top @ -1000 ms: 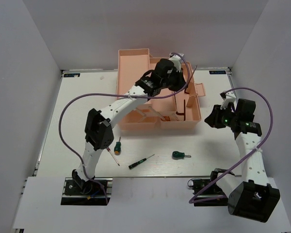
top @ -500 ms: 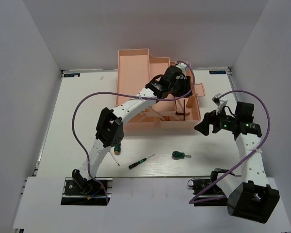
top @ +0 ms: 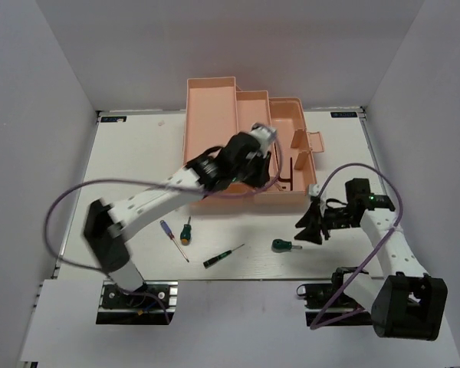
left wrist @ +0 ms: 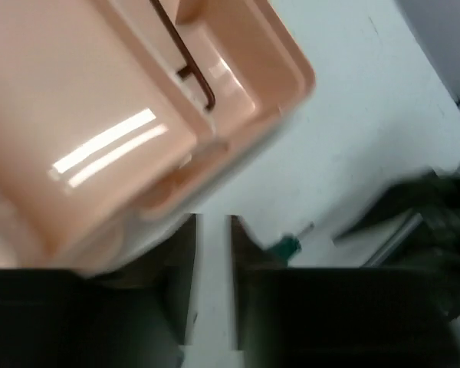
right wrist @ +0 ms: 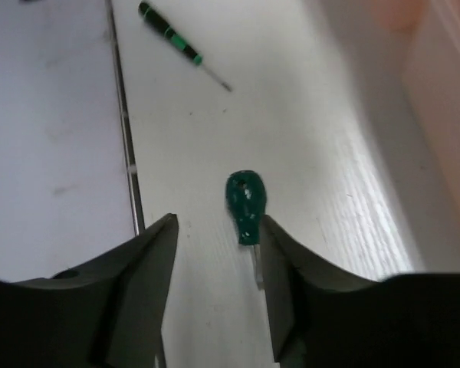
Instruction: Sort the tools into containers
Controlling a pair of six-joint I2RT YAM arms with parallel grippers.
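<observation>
Top external view: the left tool [top: 261, 178] is seen hanging over the near wall of the salmon-pink toolbox [top: 215, 115], and in the left wrist view its fingers [left wrist: 185, 284] are held narrowly parted with nothing between them, only bare worktop [left wrist: 368, 115] showing through the gap. A dark hex key [left wrist: 185, 57] is spotted lying in a compartment of the box, just beyond that tool. Over to the right tool [top: 305, 230]: its jaws are held apart and nothing is grasped. The green stubby screwdriver [right wrist: 245, 201] is found flat on the worktop just ahead of its tips, close but untouched. Farther ahead of that tool the black-green screwdriver [top: 222, 256] is seen, and beyond it the green-orange screwdriver [top: 185, 231] and the blue screwdriver [top: 167, 228], all outside the box.
</observation>
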